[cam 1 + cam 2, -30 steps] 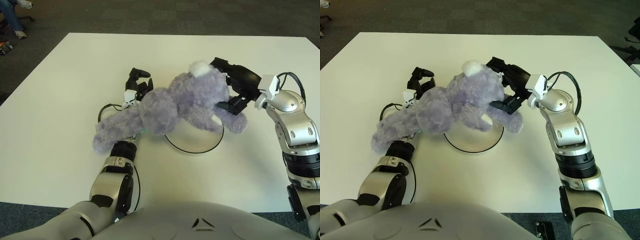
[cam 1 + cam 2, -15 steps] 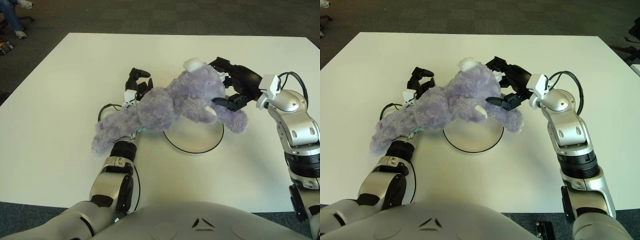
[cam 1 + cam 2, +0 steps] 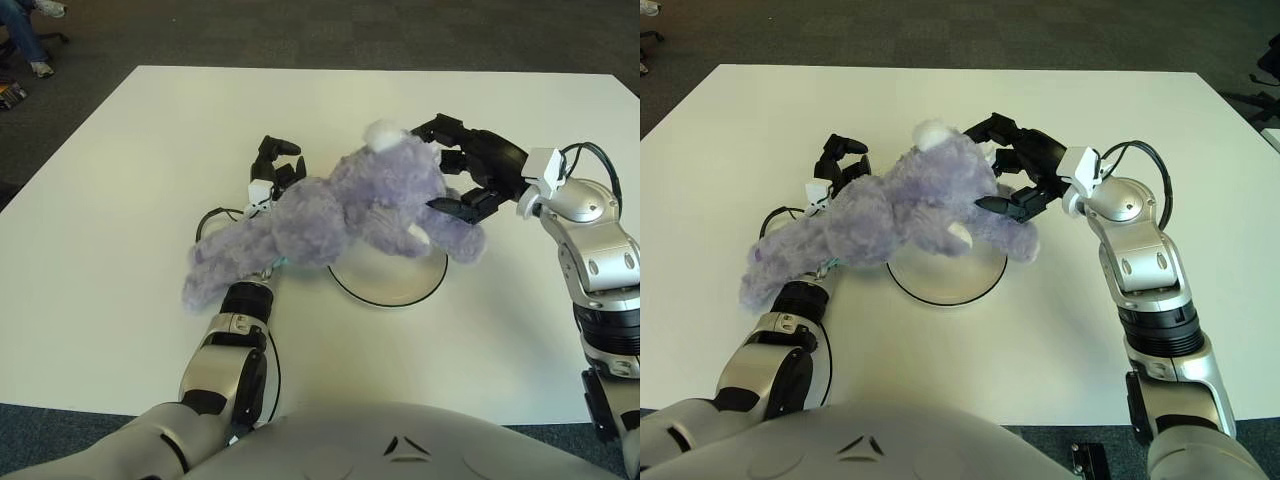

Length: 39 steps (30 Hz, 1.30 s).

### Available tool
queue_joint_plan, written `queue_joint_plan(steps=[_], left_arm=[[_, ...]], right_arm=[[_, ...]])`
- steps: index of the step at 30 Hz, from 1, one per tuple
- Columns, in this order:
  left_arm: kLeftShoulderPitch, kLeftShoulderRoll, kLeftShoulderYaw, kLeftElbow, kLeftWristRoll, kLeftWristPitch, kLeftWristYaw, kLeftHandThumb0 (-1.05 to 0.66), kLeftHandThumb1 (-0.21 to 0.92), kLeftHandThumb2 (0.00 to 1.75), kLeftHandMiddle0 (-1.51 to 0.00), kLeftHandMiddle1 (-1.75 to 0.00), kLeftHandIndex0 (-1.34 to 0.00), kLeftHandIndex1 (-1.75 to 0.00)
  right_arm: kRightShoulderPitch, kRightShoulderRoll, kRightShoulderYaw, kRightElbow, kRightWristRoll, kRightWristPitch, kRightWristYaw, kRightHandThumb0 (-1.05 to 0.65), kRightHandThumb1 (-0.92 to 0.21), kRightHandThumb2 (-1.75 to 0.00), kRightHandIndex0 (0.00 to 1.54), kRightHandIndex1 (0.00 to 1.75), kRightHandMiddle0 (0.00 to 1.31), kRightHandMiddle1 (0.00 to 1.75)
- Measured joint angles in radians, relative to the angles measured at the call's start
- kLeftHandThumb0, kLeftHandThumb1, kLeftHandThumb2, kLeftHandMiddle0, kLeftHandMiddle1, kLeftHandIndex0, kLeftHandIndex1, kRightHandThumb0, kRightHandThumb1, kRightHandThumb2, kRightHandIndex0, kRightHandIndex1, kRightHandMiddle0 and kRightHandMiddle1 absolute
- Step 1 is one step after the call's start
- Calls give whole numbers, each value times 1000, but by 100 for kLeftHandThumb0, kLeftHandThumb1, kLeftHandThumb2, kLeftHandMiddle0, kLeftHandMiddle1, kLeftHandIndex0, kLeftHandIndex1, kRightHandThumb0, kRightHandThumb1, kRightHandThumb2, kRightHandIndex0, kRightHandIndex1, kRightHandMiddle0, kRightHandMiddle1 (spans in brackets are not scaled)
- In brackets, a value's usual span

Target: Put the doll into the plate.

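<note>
A purple plush doll (image 3: 330,215) with a white ear tuft lies stretched between both hands, its head and one arm over the white, black-rimmed plate (image 3: 392,297). Its legs trail left over the table. My left hand (image 3: 275,165) is under and behind the doll's body, with curled fingers showing above its back. Coming in from the right, my right hand (image 3: 455,170) is opening at the doll's head, upper fingers over the top and thumb pressed against the arm. Most of the plate's far half is hidden by the doll.
The white table (image 3: 120,180) spreads wide on all sides. A thin black cable (image 3: 212,216) loops beside my left wrist. Dark carpet lies beyond the table's far edge.
The doll has rolled a little, and a white paw still shows under its head. Its head has sunk slightly toward the plate. My right hand has shifted a bit to the right.
</note>
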Motion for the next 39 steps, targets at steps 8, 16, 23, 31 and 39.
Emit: queue_joint_plan(steps=[8,16,23,31,39], left_arm=[[5,-4,0,-9,1,5,1,-41,54,103,-109,-175,-44,-175],[5,-4,0,-10,3,8,1,-41,54,103,-110,-175,-44,-175],[5,-4,0,-10,3,8,0,-41,55,103,-110,-175,-43,-175],[6,-3,0,-11,3,8,0,-41,54,103,-110,-175,-43,-175],[9,-2,0,-16,2,13,-3,-41,55,102,-110,-175,-43,-175]], right_arm=[[0,-1,-13,0,7,-2,5,-12,-18,-118,24,31,0,74],[1,-1,-65,1,36,-26,9,-8,-18,-119,25,22,0,75],[-2,-38,-112,2,27,-41,5,-6,-19,-120,23,18,0,70],[-57,-137,-178,11,-2,-41,4,-8,-20,-118,17,11,0,63],[-150,-149,-240,163,106,76,38,-2,-20,-121,22,11,0,74]])
